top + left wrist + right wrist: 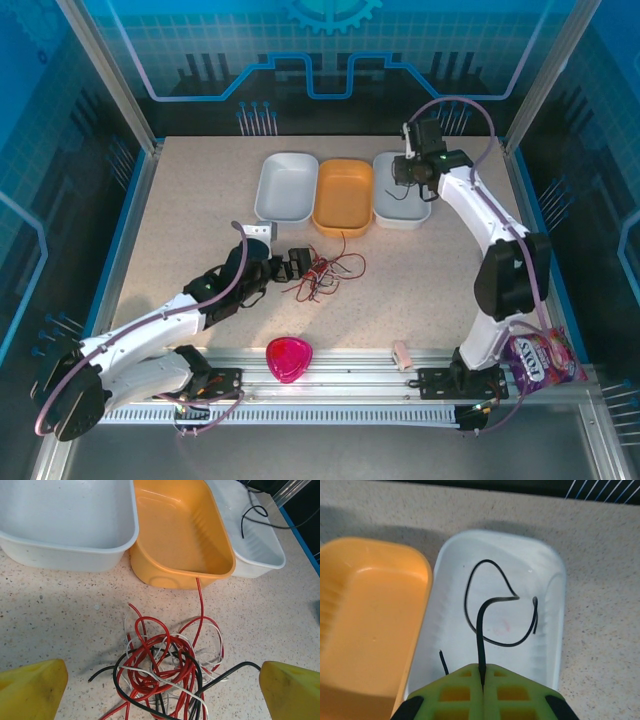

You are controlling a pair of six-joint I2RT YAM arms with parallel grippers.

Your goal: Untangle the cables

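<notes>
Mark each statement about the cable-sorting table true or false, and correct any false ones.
1. The right pincer is shut on a black cable over the right white tray. True.
2. The left pincer is open, close to the tangle of red, black and white cables. True.
3. The tangle lies in a white tray. False: it lies on the table, in front of the trays.
4. A red cable is coiled inside the orange tray. False: a red strand only reaches its outer wall.
5. The orange tray stands at the left end of the row. False: it stands between the left white tray and the right white tray.
</notes>
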